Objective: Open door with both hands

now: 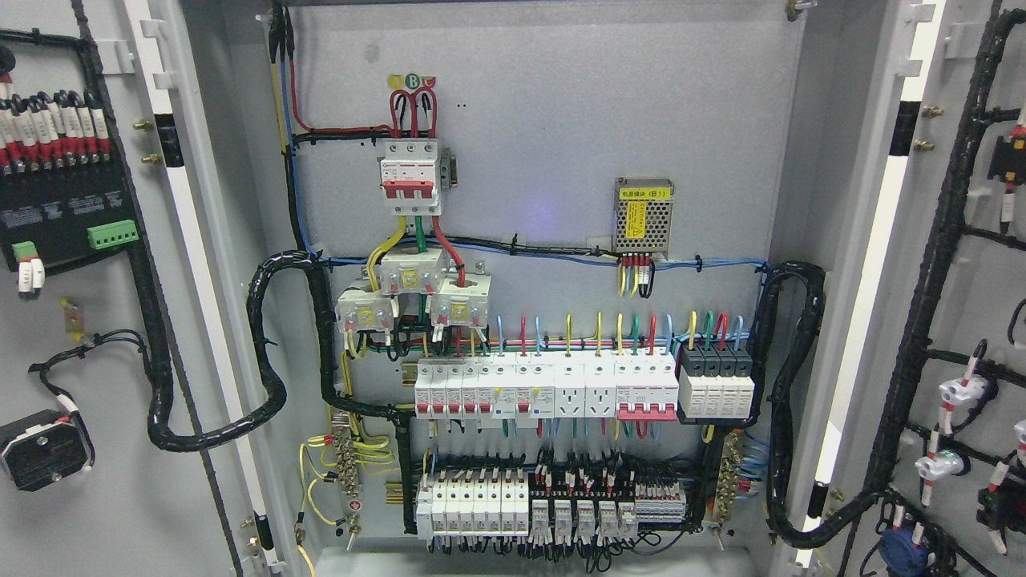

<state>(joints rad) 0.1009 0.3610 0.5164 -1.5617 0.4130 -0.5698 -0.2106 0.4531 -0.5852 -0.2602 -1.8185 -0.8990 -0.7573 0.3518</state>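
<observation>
Cabinet back panel (561, 120): main breaker (410, 176) upper left; power supply (643, 216) to its right; breaker row (545, 389) below both; terminal row (553, 505) lowest. Left door (80, 320) and right door (962, 320) stand open at either side.

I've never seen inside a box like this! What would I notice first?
Probably the rows of white breakers with red switches across the middle of the open cabinet, with bright wires poking up from them. Thick black cables loop down at both sides, toward the doors swung wide open. No robot hand shows.
</observation>
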